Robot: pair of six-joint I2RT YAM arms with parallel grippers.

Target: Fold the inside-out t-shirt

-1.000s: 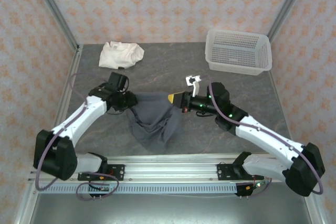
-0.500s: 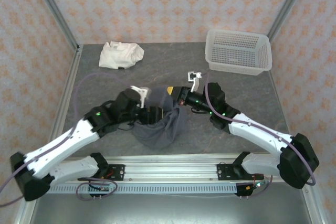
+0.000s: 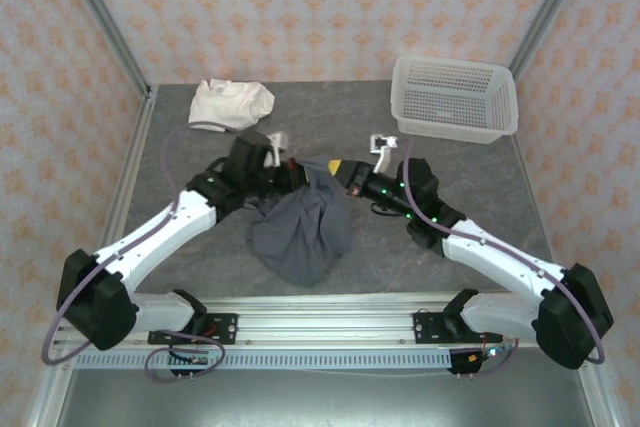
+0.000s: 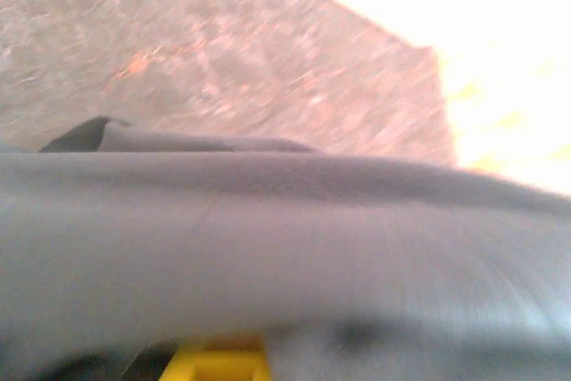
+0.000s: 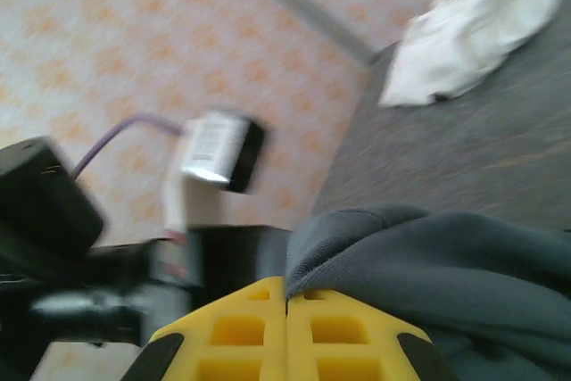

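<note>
Starting at the far left, a cream garment (image 3: 232,104) lies crumpled well to the left of the basket (image 3: 455,97), at about the same depth on the table (image 3: 330,112); it is no part of the job.

Next comes the left gripper (image 3: 292,169), left of the basket and a little nearer the arms' bases; its jaws are closed, and its own camera has grey cloth draped right across its yellow finger, so I take it to be pinching the top edge of the t-shirt (image 3: 300,232).

The t-shirt itself hangs in a bunched, pointed heap to the left of the basket and nearer the bases; its upper edge is gathered between the two grippers.

The right gripper (image 3: 324,169) sits just beside the left one, on the basket's side; its yellow fingers (image 5: 241,327) are pressed together with a fold of the cloth caught at their tips.

As for progress, I would say very little is done; the shirt is neither spread flat nor creased into any fold, and I cannot tell whether it is right side out. Spreading and every fold are left to do.

Counting up: two arms, two grippers, one grey t-shirt, one cream garment, one basket.
</note>
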